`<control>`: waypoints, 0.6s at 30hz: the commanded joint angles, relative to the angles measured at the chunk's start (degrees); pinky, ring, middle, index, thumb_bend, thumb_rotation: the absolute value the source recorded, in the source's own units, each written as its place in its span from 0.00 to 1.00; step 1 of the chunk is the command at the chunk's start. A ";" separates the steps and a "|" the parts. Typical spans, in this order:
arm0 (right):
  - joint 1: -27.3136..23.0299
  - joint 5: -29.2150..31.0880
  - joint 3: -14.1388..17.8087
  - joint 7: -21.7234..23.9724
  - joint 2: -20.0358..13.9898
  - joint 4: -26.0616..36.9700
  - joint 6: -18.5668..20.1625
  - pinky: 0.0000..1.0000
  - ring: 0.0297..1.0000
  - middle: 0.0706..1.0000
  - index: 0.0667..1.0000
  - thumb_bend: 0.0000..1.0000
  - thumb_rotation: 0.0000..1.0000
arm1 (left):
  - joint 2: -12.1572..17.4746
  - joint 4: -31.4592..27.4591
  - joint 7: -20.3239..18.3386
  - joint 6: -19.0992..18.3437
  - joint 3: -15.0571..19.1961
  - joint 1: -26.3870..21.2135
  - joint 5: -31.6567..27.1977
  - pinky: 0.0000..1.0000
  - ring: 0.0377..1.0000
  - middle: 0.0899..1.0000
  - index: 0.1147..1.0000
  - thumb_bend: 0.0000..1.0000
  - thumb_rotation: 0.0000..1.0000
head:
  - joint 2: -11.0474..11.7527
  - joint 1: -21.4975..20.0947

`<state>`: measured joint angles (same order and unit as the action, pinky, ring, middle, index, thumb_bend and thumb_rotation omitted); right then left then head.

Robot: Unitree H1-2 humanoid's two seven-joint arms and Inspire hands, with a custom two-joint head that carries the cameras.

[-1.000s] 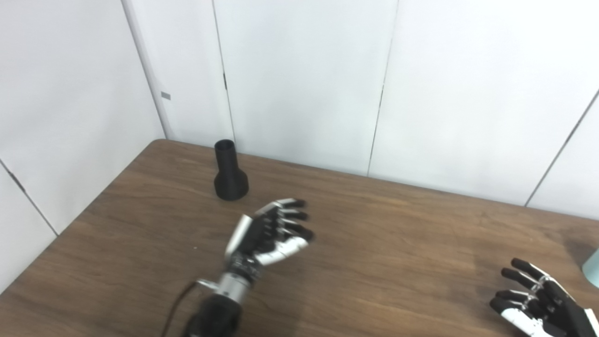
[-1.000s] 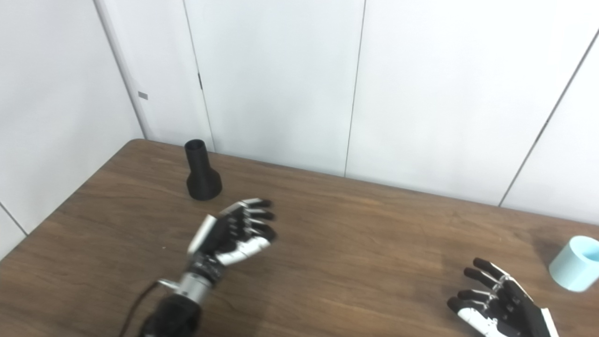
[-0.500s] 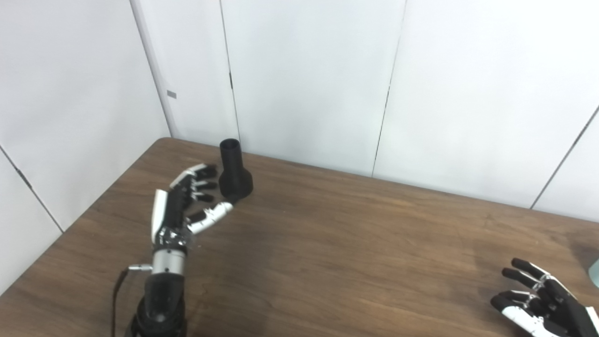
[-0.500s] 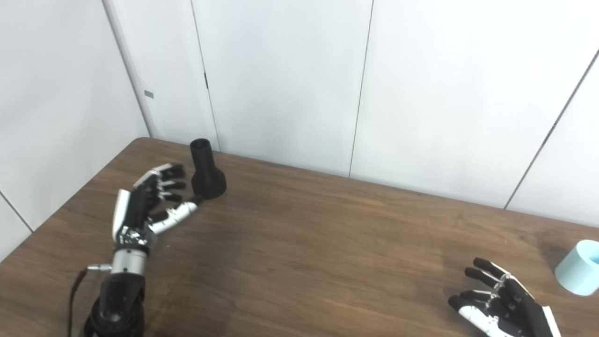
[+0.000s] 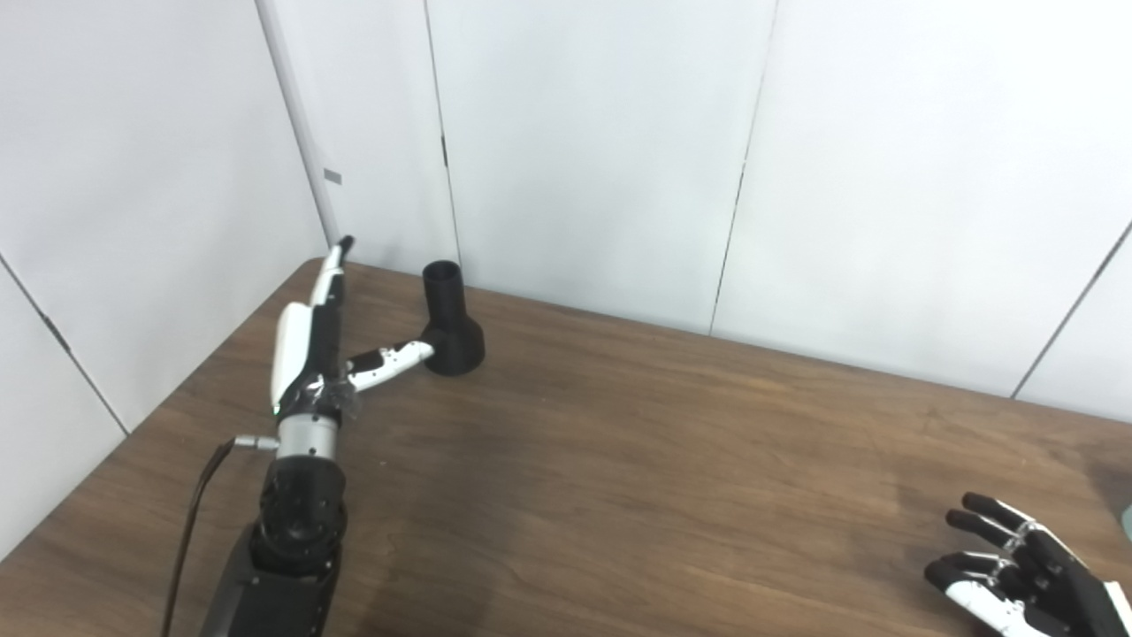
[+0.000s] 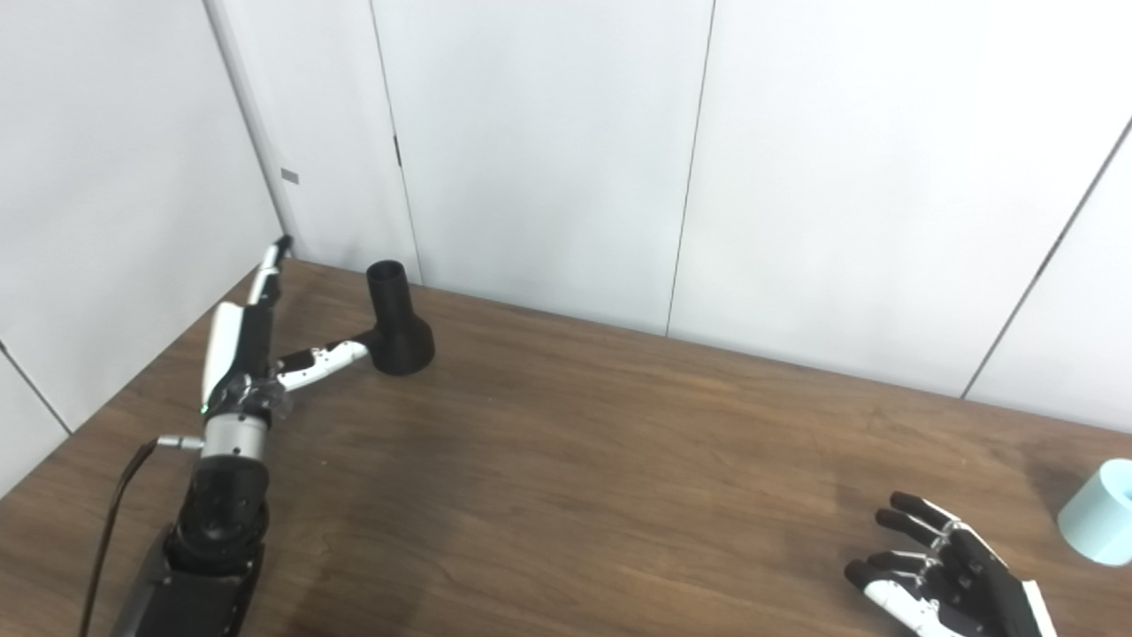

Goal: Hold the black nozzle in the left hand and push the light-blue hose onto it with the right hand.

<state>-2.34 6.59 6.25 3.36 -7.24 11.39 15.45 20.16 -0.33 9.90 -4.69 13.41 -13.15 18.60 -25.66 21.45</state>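
Scene: one brown wood-grain table [image 5: 672, 460], white wall panels [image 5: 584, 141] behind it.
Counts: two robot hands, one nozzle, one hose piece, one cable.
Black nozzle [image 5: 449, 320]: one, upright on its wide flared base, narrow open neck up; sits at far left of table near the back edge, close to the wall.
Light-blue hose [image 6: 1097, 511]: one short pale-blue cylinder piece, at far right of table; right eye view shows it well, left eye view only catches a sliver at the picture's right edge. Well apart from the nozzle.
Left hand [image 5: 311, 341]: seen edge-on, fingers [image 5: 334, 265] straight and stretched toward the table's back left corner, thumb [image 5: 389, 358] splayed out to the side with its tip at the nozzle's base, touching or just short of it, cannot tell which. Fingers spread wide, holding nothing; nozzle stands just beyond the thumb's tip, to the right of the hand, not gripped.
Left forearm [image 5: 296, 522]: black and silver, comes up from bottom left; one dark cable [image 5: 190, 522] hangs off the wrist.
Right hand [image 6: 946, 579]: bottom right corner, low over the table, palm side up-ish, fingers apart and slightly curled, empty. Near the hose, to its left, not touching.
Nozzle-hose state: not joined, on opposite sides of the table.
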 commanded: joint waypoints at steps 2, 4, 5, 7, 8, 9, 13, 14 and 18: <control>-1.30 -0.46 0.12 -0.24 -0.55 1.90 -1.13 0.40 0.47 0.65 0.65 0.66 0.00 | 3.05 -0.19 -4.28 -3.00 -1.06 -3.81 -1.95 0.98 1.00 1.00 1.00 0.93 0.28 | -0.11 0.15; -1.36 -0.25 0.22 -0.10 -0.44 1.86 -1.19 0.41 0.48 0.65 0.65 0.66 0.00 | 3.88 0.36 -6.52 -5.41 -1.67 -4.78 -2.83 0.99 1.00 1.00 1.00 0.97 0.30 | -0.11 0.15; -1.40 -0.19 0.23 -0.08 -0.36 1.97 -1.08 0.42 0.48 0.65 0.65 0.66 0.00 | 4.24 0.99 -7.29 -6.25 -1.94 -5.42 -3.10 0.98 1.00 1.00 1.00 0.99 0.32 | -0.08 0.21; -1.39 -0.13 0.19 -0.08 -0.23 2.36 -0.78 0.41 0.48 0.64 0.64 0.66 0.00 | 4.71 2.54 -8.42 -7.41 -2.17 -6.76 -3.95 0.94 1.00 1.00 1.00 1.00 0.34 | -0.08 0.21; -1.37 -0.19 0.15 -0.12 -0.20 2.54 -0.60 0.41 0.48 0.65 0.64 0.66 0.00 | 4.87 3.32 -8.86 -7.90 -2.20 -7.38 -4.35 0.93 1.00 1.00 1.00 1.00 0.34 | -0.08 0.21; -1.32 -0.18 0.13 -0.13 -0.18 2.77 -0.43 0.41 0.48 0.65 0.65 0.66 0.00 | 5.13 4.01 -9.12 -8.33 -2.37 -7.86 -4.51 0.92 1.00 1.00 1.00 1.00 0.34 | -0.08 -0.09; -1.17 -0.35 0.15 -0.22 -0.22 3.41 -0.05 0.42 0.49 0.67 0.66 0.64 0.00 | 5.97 7.06 -8.52 -8.06 -3.25 -9.37 -4.04 0.95 1.00 1.00 1.00 1.00 0.37 | -0.07 -0.23; -1.11 -0.37 0.18 -0.28 -0.20 3.68 0.20 0.42 0.49 0.67 0.66 0.64 0.00 | 6.16 8.19 -8.11 -7.65 -3.48 -9.82 -3.78 0.95 1.00 1.00 1.00 1.00 0.37 | -0.14 -0.27; -0.98 -0.45 0.16 -0.39 -0.05 4.50 0.80 0.42 0.47 0.66 0.66 0.65 0.00 | 6.55 11.82 -6.80 -7.28 -4.18 -11.28 -2.95 0.98 1.00 1.00 1.00 1.00 0.40 | -0.27 -0.31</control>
<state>-2.28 5.91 6.23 3.24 -7.17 13.61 16.56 24.81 11.76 1.72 -13.46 9.23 -21.33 14.55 -25.93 21.09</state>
